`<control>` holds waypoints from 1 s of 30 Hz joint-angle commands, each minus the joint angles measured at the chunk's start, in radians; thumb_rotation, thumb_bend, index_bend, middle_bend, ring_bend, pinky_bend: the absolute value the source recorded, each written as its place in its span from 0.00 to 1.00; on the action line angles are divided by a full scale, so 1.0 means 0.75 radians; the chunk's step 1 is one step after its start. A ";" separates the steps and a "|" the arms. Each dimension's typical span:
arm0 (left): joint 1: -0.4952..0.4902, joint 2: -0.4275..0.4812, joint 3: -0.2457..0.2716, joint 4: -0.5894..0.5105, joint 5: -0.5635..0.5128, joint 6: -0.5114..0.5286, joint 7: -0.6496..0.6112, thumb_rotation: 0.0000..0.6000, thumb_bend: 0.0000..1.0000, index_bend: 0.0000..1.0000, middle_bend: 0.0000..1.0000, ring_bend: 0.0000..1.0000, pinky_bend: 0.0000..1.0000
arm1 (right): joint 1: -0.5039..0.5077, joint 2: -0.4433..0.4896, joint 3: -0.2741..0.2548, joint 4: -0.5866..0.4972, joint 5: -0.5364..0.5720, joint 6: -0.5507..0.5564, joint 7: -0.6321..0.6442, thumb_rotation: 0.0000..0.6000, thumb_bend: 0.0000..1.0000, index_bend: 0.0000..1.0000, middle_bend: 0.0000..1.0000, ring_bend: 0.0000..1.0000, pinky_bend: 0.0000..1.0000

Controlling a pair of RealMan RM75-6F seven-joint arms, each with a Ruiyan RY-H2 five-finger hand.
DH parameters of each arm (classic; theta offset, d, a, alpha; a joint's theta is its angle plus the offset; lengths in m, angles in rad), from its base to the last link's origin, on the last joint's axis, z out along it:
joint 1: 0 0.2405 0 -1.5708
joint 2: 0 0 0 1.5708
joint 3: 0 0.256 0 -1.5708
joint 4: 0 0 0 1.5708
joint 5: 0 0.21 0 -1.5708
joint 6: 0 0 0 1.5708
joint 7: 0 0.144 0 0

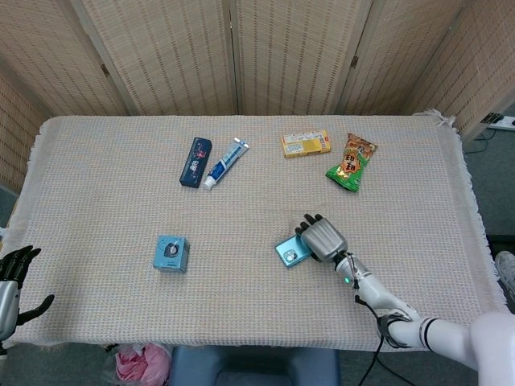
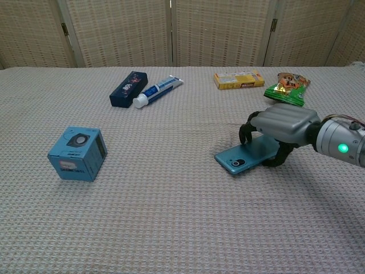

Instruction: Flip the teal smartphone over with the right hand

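Note:
The teal smartphone (image 1: 288,253) (image 2: 242,158) lies camera side up on the woven tablecloth, right of centre. My right hand (image 1: 323,238) (image 2: 282,125) covers its right end and grips it, fingers curled over the far edge and thumb at the near edge. That end looks raised a little, while the camera end rests on the cloth. My left hand (image 1: 12,281) hangs off the table's front left corner, fingers spread and holding nothing.
A blue cube box (image 1: 171,253) (image 2: 78,153) sits at the front left. Along the back lie a dark blue box (image 1: 195,162), a toothpaste tube (image 1: 226,163), a yellow box (image 1: 306,143) and a green snack bag (image 1: 352,162).

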 commanded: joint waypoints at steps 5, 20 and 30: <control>-0.002 0.000 -0.002 -0.001 -0.003 -0.005 0.005 1.00 0.21 0.16 0.15 0.14 0.19 | 0.032 0.058 0.017 -0.068 0.082 -0.059 -0.024 1.00 0.50 0.36 0.39 0.19 0.28; -0.014 0.001 -0.009 -0.011 -0.008 -0.020 0.024 1.00 0.21 0.16 0.15 0.14 0.19 | 0.138 0.065 0.073 -0.033 0.248 -0.131 -0.065 1.00 0.54 0.38 0.42 0.22 0.28; -0.011 0.005 -0.015 -0.009 -0.007 -0.007 0.015 1.00 0.21 0.16 0.15 0.14 0.19 | 0.099 0.133 0.112 -0.081 0.314 0.066 -0.129 1.00 0.49 0.38 0.37 0.22 0.28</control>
